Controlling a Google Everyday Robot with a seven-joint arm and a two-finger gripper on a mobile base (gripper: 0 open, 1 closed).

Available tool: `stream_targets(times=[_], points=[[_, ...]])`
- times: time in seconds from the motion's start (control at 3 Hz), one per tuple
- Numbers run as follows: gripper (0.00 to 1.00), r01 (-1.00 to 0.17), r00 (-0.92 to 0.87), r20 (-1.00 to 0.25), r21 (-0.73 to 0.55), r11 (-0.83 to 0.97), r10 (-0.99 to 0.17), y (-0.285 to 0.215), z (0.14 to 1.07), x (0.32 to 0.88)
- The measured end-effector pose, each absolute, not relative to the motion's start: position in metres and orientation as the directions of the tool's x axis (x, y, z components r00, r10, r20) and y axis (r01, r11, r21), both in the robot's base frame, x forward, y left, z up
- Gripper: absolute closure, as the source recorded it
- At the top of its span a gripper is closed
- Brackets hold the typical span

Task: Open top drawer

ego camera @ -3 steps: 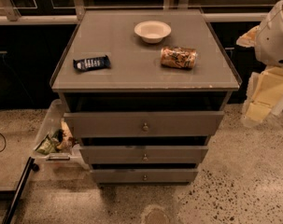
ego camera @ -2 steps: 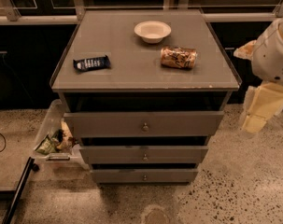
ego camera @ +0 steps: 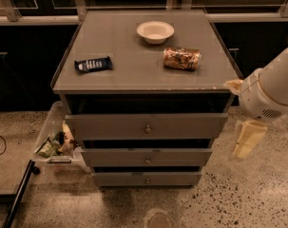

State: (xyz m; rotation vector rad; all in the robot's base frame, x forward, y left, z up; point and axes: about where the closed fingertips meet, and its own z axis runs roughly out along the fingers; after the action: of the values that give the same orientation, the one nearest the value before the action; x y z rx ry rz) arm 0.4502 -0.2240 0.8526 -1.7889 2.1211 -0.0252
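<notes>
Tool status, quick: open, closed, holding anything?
The tool: open or closed cannot be told; it hangs right of the cabinet, apart from the top drawer.

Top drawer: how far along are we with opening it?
Done: nothing clearly; the top drawer sits under a dark gap, how far out I cannot tell. In hand: the gripper hangs right of the cabinet, apart from the brass knob. Left: reach the knob, grip it, pull.

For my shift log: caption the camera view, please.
Claw hangs right of cabinet, away from top drawer knob; bowl, can, wrapper on top.
</notes>
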Motion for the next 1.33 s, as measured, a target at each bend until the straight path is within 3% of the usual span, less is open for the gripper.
stream_targets(times=[0.67, 1.33], points=[[0.00, -0.948, -0.094, -0.332, -0.258, 0.186, -0.939, -0.252, 0.758, 0.492], [0.00, -0.954, -0.060, -0.330, -0.259, 0.152, -0.942, -0.247, 0.744, 0.499]])
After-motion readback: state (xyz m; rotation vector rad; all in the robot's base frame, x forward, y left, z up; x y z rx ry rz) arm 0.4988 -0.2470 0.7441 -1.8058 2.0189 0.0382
